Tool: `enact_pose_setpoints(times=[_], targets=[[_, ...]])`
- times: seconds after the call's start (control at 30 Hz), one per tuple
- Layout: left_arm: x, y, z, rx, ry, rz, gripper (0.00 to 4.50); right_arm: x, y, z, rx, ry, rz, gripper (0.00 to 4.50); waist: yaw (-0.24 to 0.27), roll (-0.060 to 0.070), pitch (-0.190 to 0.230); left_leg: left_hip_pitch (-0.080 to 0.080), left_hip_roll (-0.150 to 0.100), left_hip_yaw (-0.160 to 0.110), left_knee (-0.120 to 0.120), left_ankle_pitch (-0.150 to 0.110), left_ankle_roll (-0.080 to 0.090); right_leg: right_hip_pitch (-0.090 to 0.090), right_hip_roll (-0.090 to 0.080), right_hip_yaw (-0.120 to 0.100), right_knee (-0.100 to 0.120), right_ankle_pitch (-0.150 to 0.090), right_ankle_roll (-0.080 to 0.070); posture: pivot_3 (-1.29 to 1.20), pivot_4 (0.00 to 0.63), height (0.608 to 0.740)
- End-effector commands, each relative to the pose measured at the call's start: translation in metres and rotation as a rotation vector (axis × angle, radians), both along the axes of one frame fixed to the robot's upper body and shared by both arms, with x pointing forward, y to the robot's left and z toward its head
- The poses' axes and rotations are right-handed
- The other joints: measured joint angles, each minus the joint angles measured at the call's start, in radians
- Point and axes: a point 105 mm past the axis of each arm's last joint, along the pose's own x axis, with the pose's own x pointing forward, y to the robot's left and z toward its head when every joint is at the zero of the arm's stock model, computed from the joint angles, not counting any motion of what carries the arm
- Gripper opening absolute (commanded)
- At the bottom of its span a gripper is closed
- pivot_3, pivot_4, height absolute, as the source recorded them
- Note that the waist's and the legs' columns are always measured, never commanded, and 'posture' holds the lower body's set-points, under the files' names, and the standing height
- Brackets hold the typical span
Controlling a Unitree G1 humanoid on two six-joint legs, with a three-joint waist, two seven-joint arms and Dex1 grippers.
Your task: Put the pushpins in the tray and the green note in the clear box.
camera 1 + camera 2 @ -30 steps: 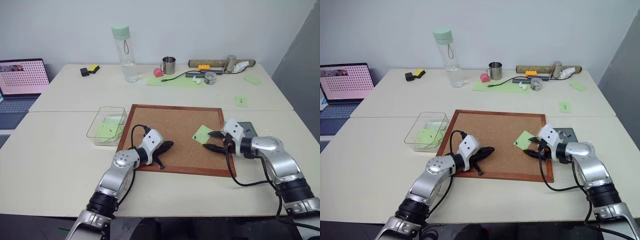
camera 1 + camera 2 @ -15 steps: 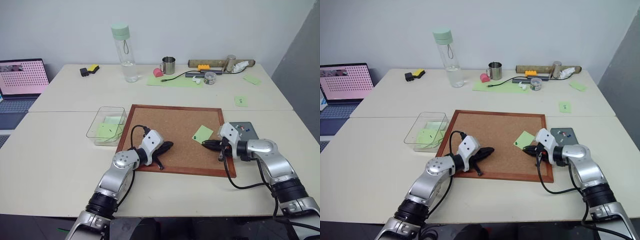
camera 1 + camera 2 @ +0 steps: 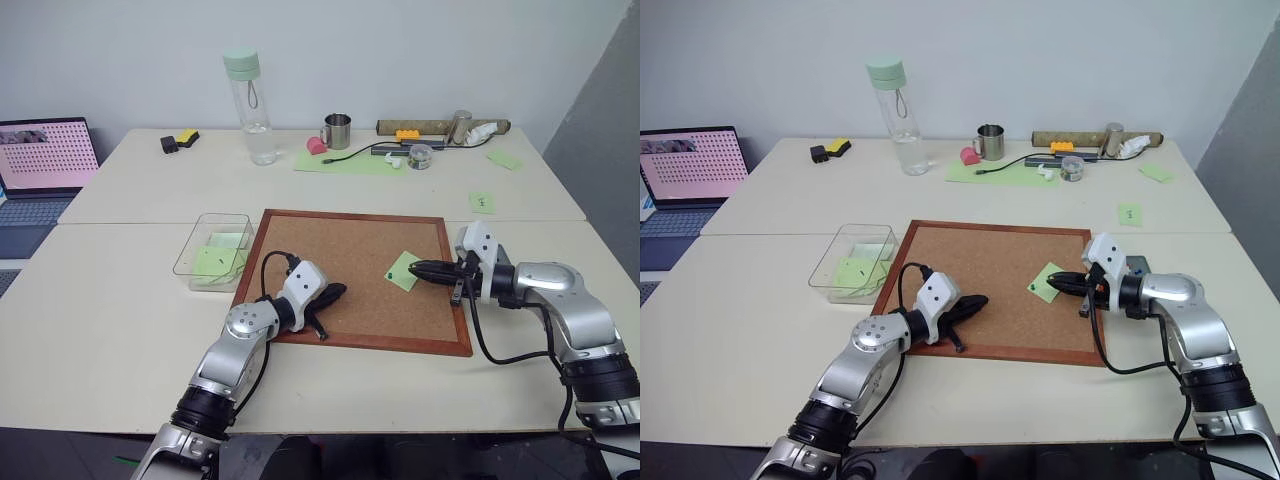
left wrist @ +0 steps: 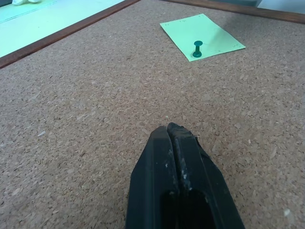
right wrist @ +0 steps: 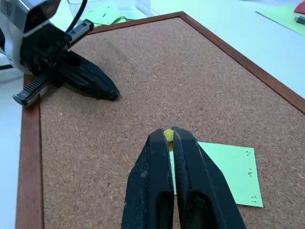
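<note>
- Pushpin, tiny yellow plastic head (image 5: pixel 168 135) — pinched in my right gripper (image 5: pixel 167 138), above pale green square paper note (image 3: pixel 404 269) on corkboard (image 3: pixel 340 250).
- Left gripper (image 4: pixel 170 132) pressed together, empty.
- Risk: marginal tip grip — pin could drop before the tray.
- Green pushpin (image 4: pixel 197 49) pins note.

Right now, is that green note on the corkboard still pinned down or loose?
Pinned. In the left wrist view a green pushpin stands upright in the note, which lies flat on the corkboard.

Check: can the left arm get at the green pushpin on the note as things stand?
Probably yes. Only bare cork board lies between the left end effector and the green pushpin on the green note. It is shut, though, so it must open first.
</note>
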Motion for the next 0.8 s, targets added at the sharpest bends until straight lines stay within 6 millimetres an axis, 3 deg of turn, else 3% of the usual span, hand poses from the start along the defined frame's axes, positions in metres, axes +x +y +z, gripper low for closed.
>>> enact_pose_setpoints(times=[0.03,0.2,0.33,0.37,0.57,0.7,0.8], targets=[[-0.011,0.01,-0.039,0.077,0.126,0.029,0.0,0.013,-0.034,0.022,-0.055,-0.086,-0.143,0.07,0.001,0.0,0.0,0.0,0.0,0.0,0.0,0.0,0.0,0.0,0.0,0.0,0.0,0.0,0.0,0.0,0.15,0.74],[-0.01,0.01,-0.039,0.08,0.122,0.029,0.0,0.036,-0.103,0.016,-0.176,-0.084,-0.445,0.07,0.002,0.0,0.0,0.0,0.0,0.0,0.0,0.0,0.0,0.0,0.0,0.0,0.0,0.0,0.0,0.0,0.15,0.74],[-0.01,0.009,-0.039,0.083,0.12,0.022,0.0,0.04,-0.129,0.005,-0.234,-0.04,-0.54,0.07,0.001,0.001,0.0,0.001,0.0,0.001,-0.001,0.0,0.0,0.001,0.0,0.0,0.0,0.0,0.0,0.0,0.15,0.74],[-0.01,0.008,-0.039,0.083,0.119,0.02,0.0,0.04,-0.13,0.002,-0.245,-0.031,-0.542,0.07,0.001,0.001,0.0,0.001,0.0,0.001,-0.001,0.0,0.0,0.001,0.0,0.001,0.0,0.0,0.0,0.0,0.15,0.74],[-0.008,0.007,-0.038,0.083,0.112,0.019,0.0,0.039,-0.127,-0.006,-0.26,-0.006,-0.524,1.09,0.002,0.001,0.0,0.007,0.0,0.001,-0.002,0.0,0.0,0.008,0.0,0.0,-0.002,0.0,0.0,0.0,0.15,0.74],[-0.009,0.009,-0.039,0.082,0.115,0.025,0.0,0.041,-0.123,0.005,-0.282,-0.062,-0.511,1.85,0.002,0.001,0.0,0.012,0.0,-0.001,-0.002,0.0,0.001,0.015,0.0,-0.001,-0.005,-0.001,0.001,0.0,0.15,0.74],[-0.009,0.01,-0.039,0.082,0.117,0.028,0.0,0.039,-0.108,0.015,-0.301,-0.11,-0.435,2.41,0.001,0.001,0.0,0.012,0.0,-0.001,-0.002,0.0,0.001,0.015,0.0,-0.001,-0.005,-0.001,0.001,0.0,0.15,0.74]])
